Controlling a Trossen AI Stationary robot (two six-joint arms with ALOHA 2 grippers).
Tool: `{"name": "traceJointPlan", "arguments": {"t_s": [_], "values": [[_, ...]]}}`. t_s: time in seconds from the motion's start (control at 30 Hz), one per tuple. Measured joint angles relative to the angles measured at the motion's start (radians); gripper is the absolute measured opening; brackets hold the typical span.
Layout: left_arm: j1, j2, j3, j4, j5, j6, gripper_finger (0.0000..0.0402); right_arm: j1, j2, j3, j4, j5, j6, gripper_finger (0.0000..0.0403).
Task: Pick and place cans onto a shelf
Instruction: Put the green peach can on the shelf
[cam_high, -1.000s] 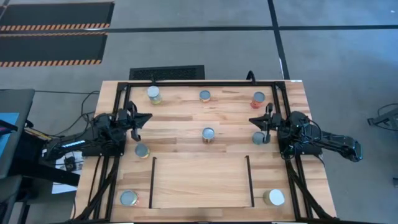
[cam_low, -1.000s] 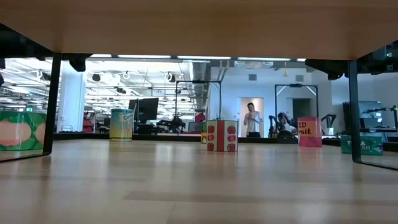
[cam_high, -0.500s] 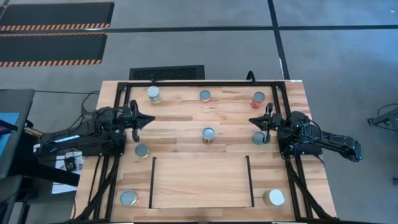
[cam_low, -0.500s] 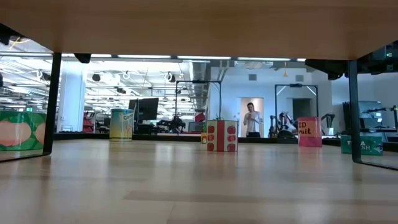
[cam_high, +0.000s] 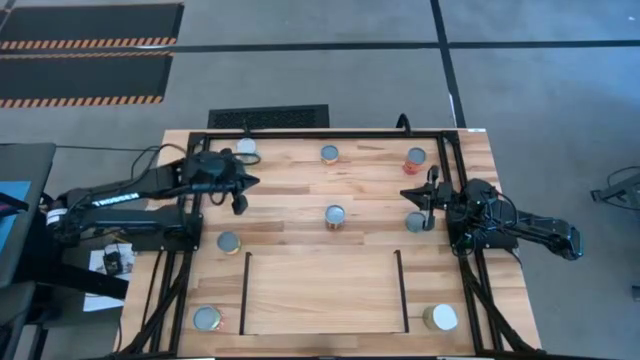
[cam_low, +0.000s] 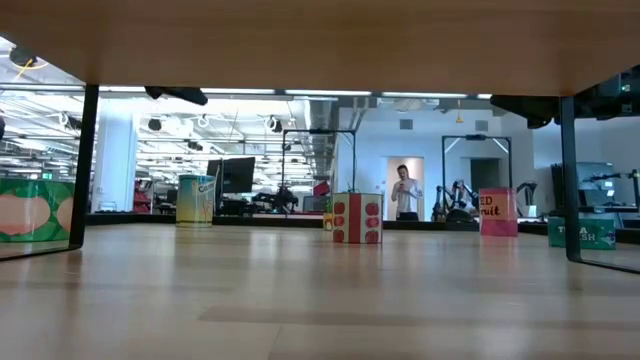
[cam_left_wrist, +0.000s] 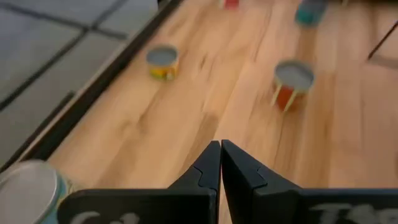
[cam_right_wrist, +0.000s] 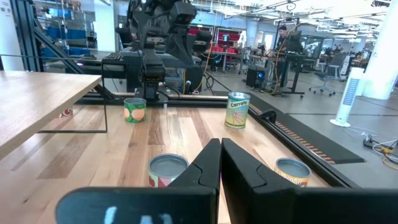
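Observation:
Eight cans stand upright on the wooden table (cam_high: 300, 200). A white-topped can (cam_high: 247, 148) is at the far left, and others are at the far middle (cam_high: 329, 153), far right (cam_high: 415, 157), centre (cam_high: 335, 215), left (cam_high: 228, 241) and right (cam_high: 416, 221). Two more stand at the near corners (cam_high: 206, 318) (cam_high: 440, 317). The shelf (cam_high: 322, 292) lies flat at the near middle between two black rails. My left gripper (cam_high: 252, 182) is shut and empty, just near-side of the white-topped can (cam_left_wrist: 28, 186). My right gripper (cam_high: 407, 193) is shut and empty, beside the right can (cam_right_wrist: 168, 169).
A black tubular frame (cam_high: 330, 132) runs around the table's edges. Both arm bases sit at the table's left and right sides. The right wrist view shows my left arm (cam_right_wrist: 161, 25) across the table. A person (cam_low: 405, 192) stands far off in the room beyond.
My left gripper has gone toward the table's far edge and a little to the right, staying just short of the white-topped can at the far left. It stays shut. No can has moved.

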Motion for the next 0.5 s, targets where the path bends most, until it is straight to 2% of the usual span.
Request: {"name": "traceJointPlan", "arguments": {"t_s": [0.2,0.33,0.5], "values": [[-0.020,0.095,0.141,-0.273,0.011,0.035,0.0000,0.000,0.000,0.000,0.000,0.000,0.000,0.0038],[-0.049,0.106,0.211,-0.432,-0.026,-0.054,0.0000,0.000,0.000,0.000,0.000,0.000,0.000,0.0038],[-0.143,0.106,0.247,-0.597,-0.014,-0.194,0.0000,0.000,0.000,0.000,0.000,0.000,0.000,0.0038]]}}
